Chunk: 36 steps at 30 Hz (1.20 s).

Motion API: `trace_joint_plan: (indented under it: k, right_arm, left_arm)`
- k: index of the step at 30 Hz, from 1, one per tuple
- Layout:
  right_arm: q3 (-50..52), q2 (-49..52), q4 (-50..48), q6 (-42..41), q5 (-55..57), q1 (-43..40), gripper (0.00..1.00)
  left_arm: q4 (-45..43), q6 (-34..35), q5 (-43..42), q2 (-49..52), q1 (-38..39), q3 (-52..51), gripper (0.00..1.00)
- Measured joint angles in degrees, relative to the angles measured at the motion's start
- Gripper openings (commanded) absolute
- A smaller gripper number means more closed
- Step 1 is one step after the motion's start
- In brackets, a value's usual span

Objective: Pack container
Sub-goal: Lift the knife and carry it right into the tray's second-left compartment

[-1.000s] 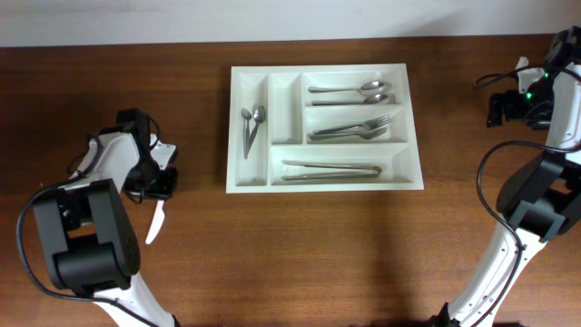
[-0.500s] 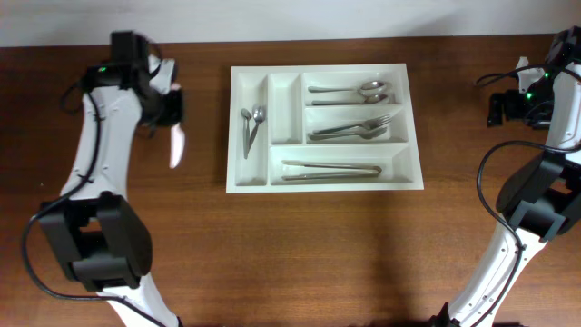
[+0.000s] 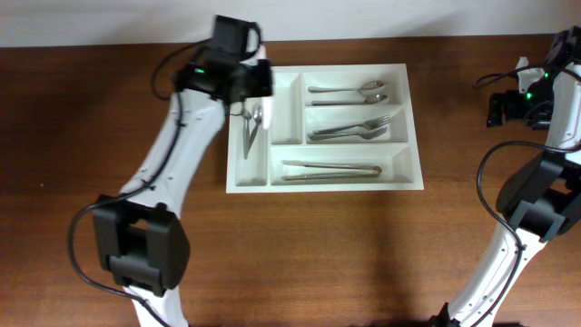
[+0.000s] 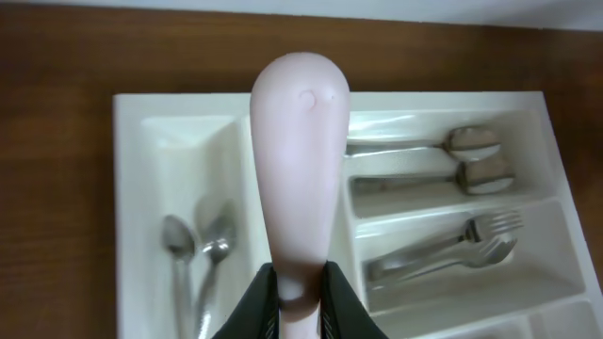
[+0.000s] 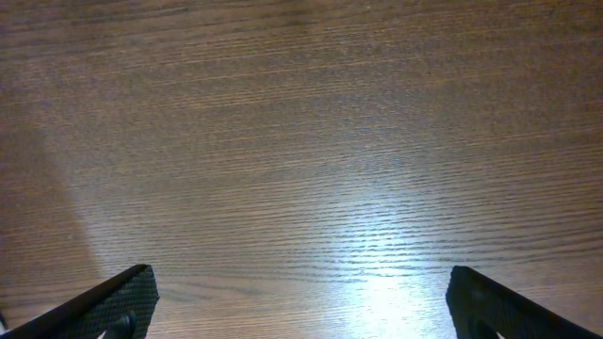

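I clench left fingers (image 4: 250, 313) on pale utensil (image 4: 300, 160) end, above container (image 4: 160, 102); looks light, stiff, slick. Right fingers (image 5: 104, 303) released.

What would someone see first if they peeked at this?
A pale pink utensil, pinched in the left fingers, hangs right over the white tray on the brown table. Shiny spoons and forks lie sorted in the tray's compartments.

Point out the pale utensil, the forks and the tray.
pale utensil (image 4: 300, 141), left wrist view, rounded blade
forks (image 4: 424, 254), left wrist view, handles
tray (image 3: 327, 185), overhead view, front rim
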<state>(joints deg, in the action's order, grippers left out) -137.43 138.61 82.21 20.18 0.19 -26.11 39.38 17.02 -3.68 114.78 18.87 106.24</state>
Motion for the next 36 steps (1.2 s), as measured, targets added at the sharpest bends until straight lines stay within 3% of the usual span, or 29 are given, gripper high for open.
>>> trace_joint_plan:
  k: [6,15,26,29,36]
  right_arm:
    - [0.0,0.0,0.0,0.0,0.0,0.0,0.99]
    - [0.0,0.0,0.0,0.0,0.0,0.0,0.98]
    - [0.0,0.0,0.0,0.0,0.0,0.0,0.99]
    - [0.0,0.0,0.0,0.0,0.0,0.0,0.99]
    - [0.0,0.0,0.0,0.0,0.0,0.0,0.99]
  left_arm:
    - [-3.9,0.8,4.1,4.0,4.0,0.0,0.02]
    - [-8.2,1.0,5.7,10.3,3.9,0.0,0.02]
    - [-10.5,1.0,5.7,11.0,3.8,0.0,0.04]
    - [-10.5,1.0,5.7,11.0,3.8,0.0,0.09]
    - [-10.5,1.0,5.7,11.0,3.8,0.0,0.11]
